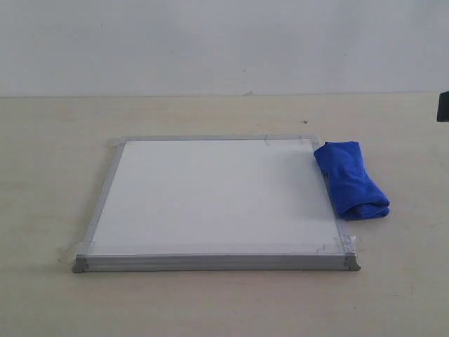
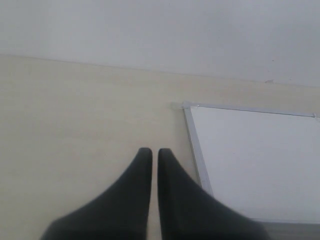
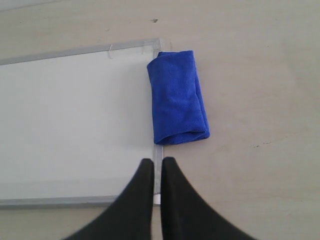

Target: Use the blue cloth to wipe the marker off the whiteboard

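Left tool (image 2: 155, 152), right tool (image 3: 158, 162): pinched together, empty; blue cloth (image 1: 351, 180) against whiteboard (image 1: 217, 196).

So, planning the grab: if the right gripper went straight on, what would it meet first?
Probably the cloth, just ahead of the right gripper beside the board; depth is unclear.

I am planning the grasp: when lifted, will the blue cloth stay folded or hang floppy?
Probably floppy: the blue cloth lies in a soft rolled fold, so its layers may open and hang. It looks light, and its fuzzy surface should not slip easily. Pushed, it would likely bunch, since it overlaps the whiteboard frame.
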`<state>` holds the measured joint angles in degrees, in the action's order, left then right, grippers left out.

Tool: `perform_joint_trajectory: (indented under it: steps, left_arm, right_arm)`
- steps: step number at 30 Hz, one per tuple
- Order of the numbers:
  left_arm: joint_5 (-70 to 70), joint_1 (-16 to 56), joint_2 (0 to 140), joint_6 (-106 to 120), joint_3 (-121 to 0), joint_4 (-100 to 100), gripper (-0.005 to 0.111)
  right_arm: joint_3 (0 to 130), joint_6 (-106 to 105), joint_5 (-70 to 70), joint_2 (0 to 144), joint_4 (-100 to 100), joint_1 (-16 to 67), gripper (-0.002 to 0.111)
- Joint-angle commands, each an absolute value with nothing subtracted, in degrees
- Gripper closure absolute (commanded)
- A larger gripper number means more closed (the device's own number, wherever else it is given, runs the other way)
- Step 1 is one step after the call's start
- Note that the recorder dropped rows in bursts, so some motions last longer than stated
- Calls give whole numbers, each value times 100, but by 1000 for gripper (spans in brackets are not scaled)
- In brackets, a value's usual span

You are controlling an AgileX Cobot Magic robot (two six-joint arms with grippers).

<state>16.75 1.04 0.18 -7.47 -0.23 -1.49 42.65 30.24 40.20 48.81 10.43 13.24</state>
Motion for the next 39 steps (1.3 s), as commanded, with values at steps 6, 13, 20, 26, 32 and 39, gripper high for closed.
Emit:
perform_joint_trajectory:
  steps: [6,13,20,26,32,39]
  left_arm:
    - [1692,123,0,-719,0,-105,102]
    - [1692,123,0,-719,0,-105,102]
    - [1692,123,0,-719,0,-105,102]
    - [1692,123,0,-719,0,-105,102]
    - [1692,123,0,-719,0,-105,102]
    - [1692,123,0,-719,0,-105,102]
  right_arm:
    - [4198,3027,4029,4858,1041,1329,108]
    - [3006,3052,2252,3765,907,1313,108]
    - [1679,3265,863,2286,778,1313,108]
    - [899,3350,770,1361,431,940,108]
    - [342,3350,842,616,244,208,108]
    - [0,3161,842,31,244,-155,108]
